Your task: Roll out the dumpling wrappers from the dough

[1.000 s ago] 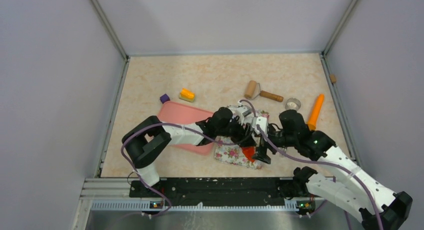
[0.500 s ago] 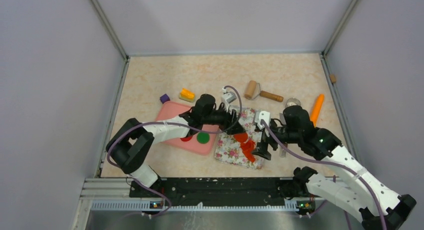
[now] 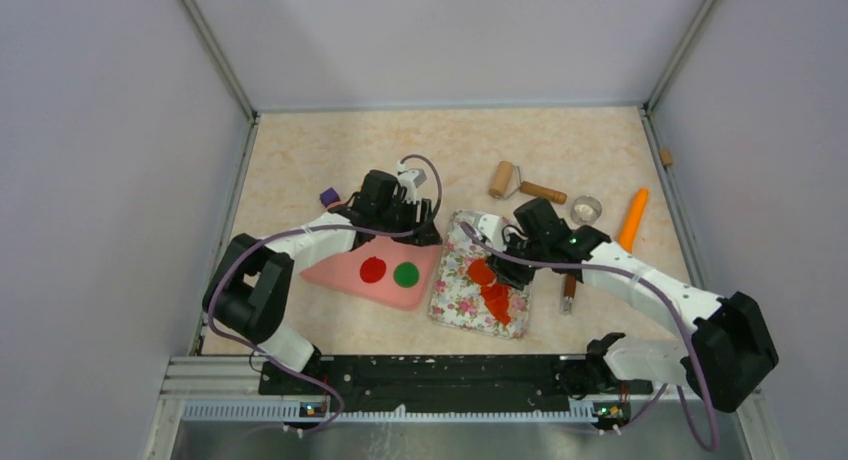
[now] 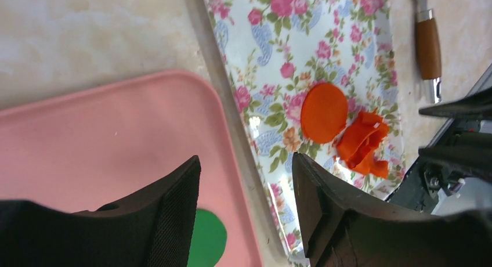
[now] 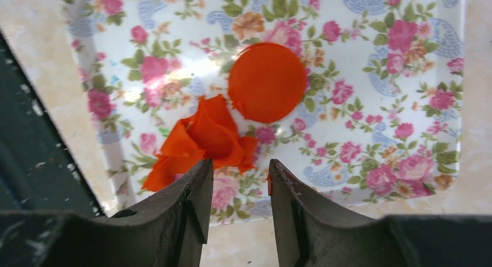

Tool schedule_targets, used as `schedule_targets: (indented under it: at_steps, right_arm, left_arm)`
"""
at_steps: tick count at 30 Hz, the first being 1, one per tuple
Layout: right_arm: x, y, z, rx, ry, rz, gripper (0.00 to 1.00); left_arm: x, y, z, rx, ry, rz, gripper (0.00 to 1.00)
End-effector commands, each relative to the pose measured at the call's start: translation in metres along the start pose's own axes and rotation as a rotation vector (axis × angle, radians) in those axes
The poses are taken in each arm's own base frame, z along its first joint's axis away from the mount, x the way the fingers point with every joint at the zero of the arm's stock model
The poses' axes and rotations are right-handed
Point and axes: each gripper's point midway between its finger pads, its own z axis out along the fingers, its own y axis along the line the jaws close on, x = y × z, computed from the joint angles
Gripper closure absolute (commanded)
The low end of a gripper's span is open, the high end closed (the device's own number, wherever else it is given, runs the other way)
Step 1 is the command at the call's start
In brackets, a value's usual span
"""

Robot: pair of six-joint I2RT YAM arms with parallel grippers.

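- Two are laid on the pink tray (image 3: 335, 272): the red wrapper (image 3: 373, 270) and green wrapper (image 3: 405, 274), left of the flowered tray (image 3: 455, 300).
- Left gripper (image 4: 245, 161) jaws are held spread and empty over the pink tray's edge.
- Right gripper (image 5: 240, 163) jaws are half spread, empty, by the dough scrap (image 5: 200, 136) beside the orange wrapper (image 5: 267, 81); a low pinch seems needed, clear of the rim.

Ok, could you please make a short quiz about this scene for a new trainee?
1. True or false: the green disc lies on the floral tray.
2. How many discs show on the pink tray? A one, B two, C three.
3. What lies next to the orange disc?
Key: 1 false, it is on the pink tray. 2 B. 3 the ragged orange scrap.
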Motion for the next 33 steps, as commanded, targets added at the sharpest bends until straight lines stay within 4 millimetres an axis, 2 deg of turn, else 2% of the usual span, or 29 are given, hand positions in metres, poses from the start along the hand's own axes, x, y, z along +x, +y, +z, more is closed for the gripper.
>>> schedule_targets:
  at_steps: [1, 3, 5, 7, 9, 15, 22, 30, 33]
  right_arm:
    - [-0.037, -0.043, 0.006, 0.184, -0.099, -0.059, 0.59]
    - [-0.041, -0.043, 0.014, 0.154, -0.099, -0.054, 0.54]
    - [-0.042, -0.027, 0.023, 0.039, -0.090, -0.050, 0.46]
    - [-0.040, -0.006, 0.031, -0.096, -0.078, -0.065, 0.45]
    - [-0.036, 0.001, 0.036, -0.137, -0.049, -0.077, 0.44]
    - [-0.024, 0.001, 0.039, -0.176, 0.025, -0.150, 0.43]
    - [-0.005, -0.001, 0.047, -0.193, 0.091, -0.208, 0.44]
    - [0.011, -0.014, 0.059, -0.144, 0.148, -0.235, 0.50]
    - [0.018, -0.013, 0.060, -0.157, 0.174, -0.249, 0.54]
  left_arm:
    - [0.001, -0.001, -0.004, -0.005, 0.032, 0.035, 0.38]
    - [0.000, -0.001, 0.002, 0.007, 0.023, 0.013, 0.38]
    - [-0.004, -0.001, 0.009, 0.011, 0.016, -0.020, 0.38]
    - [-0.008, -0.001, 0.014, 0.018, 0.011, -0.034, 0.38]
    - [-0.012, -0.002, 0.017, 0.019, 0.012, -0.039, 0.39]
    - [-0.021, 0.001, 0.018, -0.009, -0.010, -0.052, 0.39]
    - [-0.021, -0.001, 0.014, 0.000, -0.014, -0.056, 0.39]
    - [-0.022, 0.002, 0.012, -0.004, -0.022, -0.063, 0.39]
    - [-0.023, 0.002, 0.012, -0.002, -0.024, -0.063, 0.39]
